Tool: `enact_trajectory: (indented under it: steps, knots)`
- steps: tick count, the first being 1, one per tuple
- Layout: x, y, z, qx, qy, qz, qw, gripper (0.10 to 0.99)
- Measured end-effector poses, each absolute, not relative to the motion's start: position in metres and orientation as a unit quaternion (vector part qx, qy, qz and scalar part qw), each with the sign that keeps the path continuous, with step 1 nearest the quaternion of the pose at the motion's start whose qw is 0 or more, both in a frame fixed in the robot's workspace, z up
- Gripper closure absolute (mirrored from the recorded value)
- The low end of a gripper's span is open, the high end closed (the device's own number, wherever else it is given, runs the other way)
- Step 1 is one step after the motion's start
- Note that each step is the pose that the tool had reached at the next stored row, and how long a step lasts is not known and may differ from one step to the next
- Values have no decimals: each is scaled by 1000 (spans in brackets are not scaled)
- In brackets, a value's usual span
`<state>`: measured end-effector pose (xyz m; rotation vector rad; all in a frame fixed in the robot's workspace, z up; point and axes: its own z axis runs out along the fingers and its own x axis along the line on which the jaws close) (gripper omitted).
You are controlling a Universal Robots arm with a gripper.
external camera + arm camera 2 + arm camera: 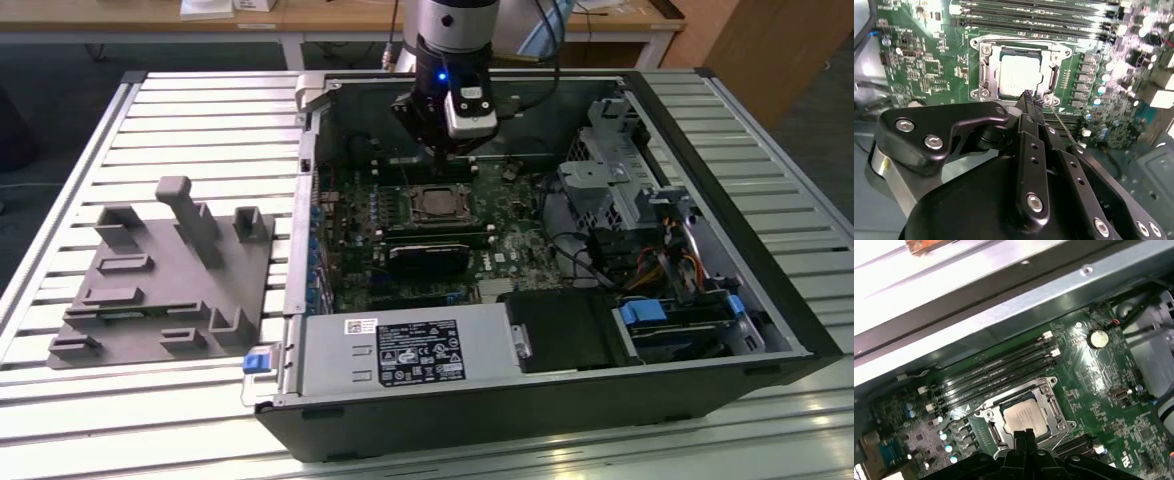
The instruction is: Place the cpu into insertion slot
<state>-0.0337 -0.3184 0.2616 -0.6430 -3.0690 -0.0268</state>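
The cpu [1020,75] [1026,419], a silver-grey square chip, lies flat inside the insertion slot [985,70] [990,424], within its silver frame on the green board. A thin wire lever [1060,124] sticks out from the slot's side. My gripper [1029,96] [1024,432] hovers just above one edge of the slot, its two black fingers pressed together with nothing between them. In the exterior view my gripper [449,150] hangs inside the open computer case, a little behind the insertion slot [438,204].
Long black memory slots [999,372] run beside the socket. A black module [430,255] lies in front of it. Drive cages and cables [641,215] fill the case on the exterior view's right. A grey fixture block [167,270] stands on the slatted table outside the case.
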Motion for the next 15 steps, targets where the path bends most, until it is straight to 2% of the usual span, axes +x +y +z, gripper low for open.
enact_trajectory:
  steps: [15]
  knots:
    - [-34, -318, 261, -71, -997, -8, 4, 980]
